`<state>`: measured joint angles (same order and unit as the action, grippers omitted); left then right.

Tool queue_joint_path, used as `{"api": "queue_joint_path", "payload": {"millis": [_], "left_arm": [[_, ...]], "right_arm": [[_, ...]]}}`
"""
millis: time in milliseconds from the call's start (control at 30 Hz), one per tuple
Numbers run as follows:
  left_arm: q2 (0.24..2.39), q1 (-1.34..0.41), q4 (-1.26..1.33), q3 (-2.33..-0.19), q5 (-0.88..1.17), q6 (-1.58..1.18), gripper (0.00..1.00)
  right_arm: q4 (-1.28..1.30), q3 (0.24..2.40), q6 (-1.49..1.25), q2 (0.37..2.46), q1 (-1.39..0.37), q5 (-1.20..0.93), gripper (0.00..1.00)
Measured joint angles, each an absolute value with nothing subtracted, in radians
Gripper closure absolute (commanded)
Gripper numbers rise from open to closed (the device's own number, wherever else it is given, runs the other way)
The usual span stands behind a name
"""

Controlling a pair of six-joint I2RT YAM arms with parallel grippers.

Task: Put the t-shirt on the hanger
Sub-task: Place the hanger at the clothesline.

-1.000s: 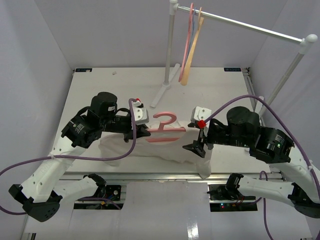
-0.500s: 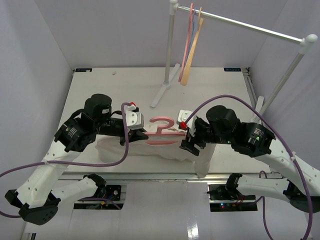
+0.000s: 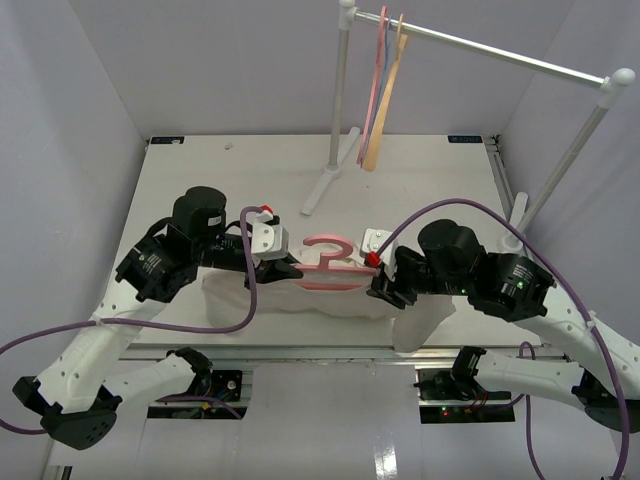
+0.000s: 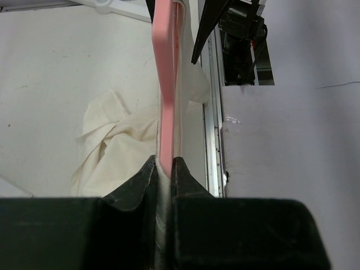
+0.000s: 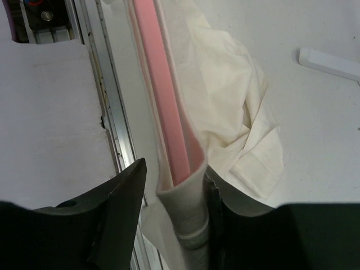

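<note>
The pink hanger (image 3: 325, 283) is held well above the near middle of the surface (image 3: 420, 180), stretched between the two arms. The cream t-shirt (image 3: 300, 300) is draped over it, with slack bunched underneath and a fold trailing off at the near right.

The left pincer (image 4: 163, 163) is clamped on the hanger's left end, cloth pinched in with it. The right pincer (image 5: 175, 169) stands part-open astride the cloth-wrapped right end, with one finger (image 5: 121, 191) clear of the fabric.

That right end looks like the weak spot to me. If those jaws catch only cloth and miss the plastic, any lift would drag the shirt off that shoulder. An off-centre squeeze could also twist the hanger in the left grip. The trailing fold might snag on the metal edge at the near side.
</note>
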<state>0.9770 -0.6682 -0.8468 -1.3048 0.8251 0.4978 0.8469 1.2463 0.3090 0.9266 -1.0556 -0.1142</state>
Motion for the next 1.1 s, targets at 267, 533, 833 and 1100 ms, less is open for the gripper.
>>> {"api": "queue_joint_path", "payload": {"millis": [267,533,833,1100], "left_arm": [[1.019,-0.668,-0.774,-1.285,0.841,0.500,0.77],[1.068,-0.669,-0.595,-1.283,0.723,0.336,0.02],[1.107,-0.669,-0.482,-1.288,0.349,0.072,0.02],[1.171,-0.663,-0.512,-1.311,0.102,-0.163,0.02]], "right_arm": [[0.855,1.244,0.272,0.907,-1.056,-0.089,0.92],[0.860,1.212,0.141,0.878,-1.055,0.008,0.92],[0.882,1.059,-0.069,0.855,-1.054,0.188,0.92],[0.956,0.984,-0.287,0.851,-1.055,0.346,0.92]]}}
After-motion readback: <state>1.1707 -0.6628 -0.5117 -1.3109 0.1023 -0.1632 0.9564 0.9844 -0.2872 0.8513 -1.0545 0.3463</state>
